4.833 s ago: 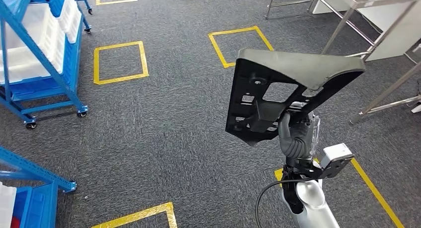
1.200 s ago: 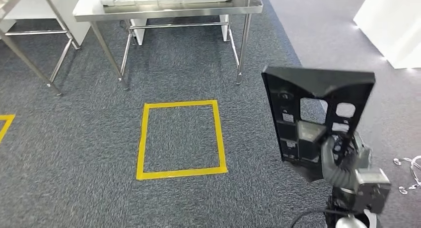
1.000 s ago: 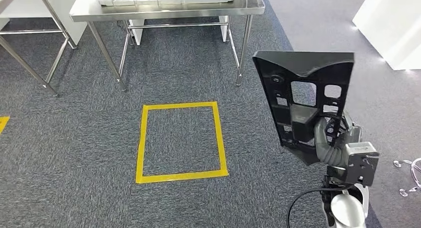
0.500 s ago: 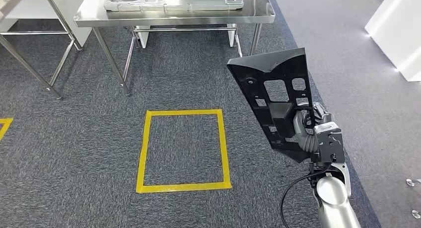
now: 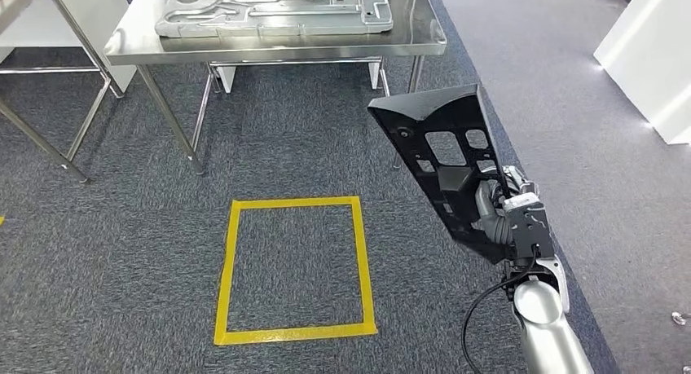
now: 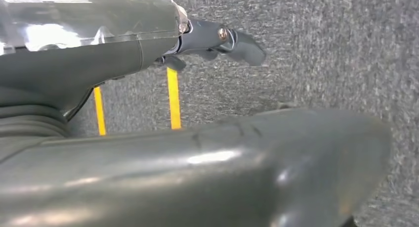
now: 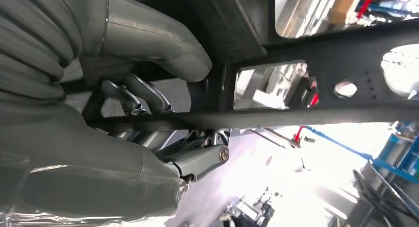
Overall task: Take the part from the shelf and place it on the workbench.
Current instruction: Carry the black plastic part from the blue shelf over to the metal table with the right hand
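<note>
A black plastic part [image 5: 424, 113] with several cut-outs stands tilted above the carpet, right of centre in the head view. My right hand [image 5: 489, 215] grips it from behind at its lower edge; in the right wrist view the thumb and fingers [image 7: 148, 34] clamp the part's frame [image 7: 321, 49]. The steel workbench [image 5: 277, 55] stands ahead at the far side, beyond the part. My left hand [image 6: 197, 162] hangs over the carpet with nothing in it, its dark fingers [image 6: 237, 39] stretched out away from the thumb.
A grey metal plate [image 5: 269, 7] lies on the workbench top. A yellow taped square [image 5: 358, 260] marks the floor in front of the bench. Legs of a second steel table [image 5: 41, 138] stand at the left. A white cabinet [image 5: 652, 56] stands at the far right.
The whole picture has shifted as I turned and walked: the shelves are gone and the workbench has come nearer. The held part has swung from the right toward the middle and tilted.
</note>
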Controlling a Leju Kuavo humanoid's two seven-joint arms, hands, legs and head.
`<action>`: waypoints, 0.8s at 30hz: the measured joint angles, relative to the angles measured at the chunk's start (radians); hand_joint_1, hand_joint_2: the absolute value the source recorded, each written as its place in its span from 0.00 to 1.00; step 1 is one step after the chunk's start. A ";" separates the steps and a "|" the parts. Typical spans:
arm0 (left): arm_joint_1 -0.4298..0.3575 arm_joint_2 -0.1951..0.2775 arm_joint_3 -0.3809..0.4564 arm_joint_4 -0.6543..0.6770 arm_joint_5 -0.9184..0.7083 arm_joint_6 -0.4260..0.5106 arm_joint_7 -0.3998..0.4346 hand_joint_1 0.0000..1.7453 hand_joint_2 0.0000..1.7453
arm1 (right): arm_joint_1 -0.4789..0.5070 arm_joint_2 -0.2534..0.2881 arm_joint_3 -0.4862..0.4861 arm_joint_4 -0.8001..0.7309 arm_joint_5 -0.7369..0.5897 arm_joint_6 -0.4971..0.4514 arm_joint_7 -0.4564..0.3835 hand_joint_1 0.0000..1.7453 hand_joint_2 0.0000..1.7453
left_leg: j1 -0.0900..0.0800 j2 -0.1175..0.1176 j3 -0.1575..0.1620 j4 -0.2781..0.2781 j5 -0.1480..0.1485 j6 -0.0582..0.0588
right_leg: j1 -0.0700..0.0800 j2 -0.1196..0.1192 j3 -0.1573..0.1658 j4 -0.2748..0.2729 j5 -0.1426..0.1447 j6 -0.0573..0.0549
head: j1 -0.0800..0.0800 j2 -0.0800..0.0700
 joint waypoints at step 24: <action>-0.004 0.001 0.013 0.000 -0.007 -0.008 -0.006 0.00 0.00 | -0.767 -0.183 0.217 0.431 -0.193 0.137 0.164 1.00 1.00 | 0.007 0.013 -0.096 0.249 -0.153 -0.036 | -0.014 -0.016 -0.087 0.008 0.053 -0.020 | 0.000 0.000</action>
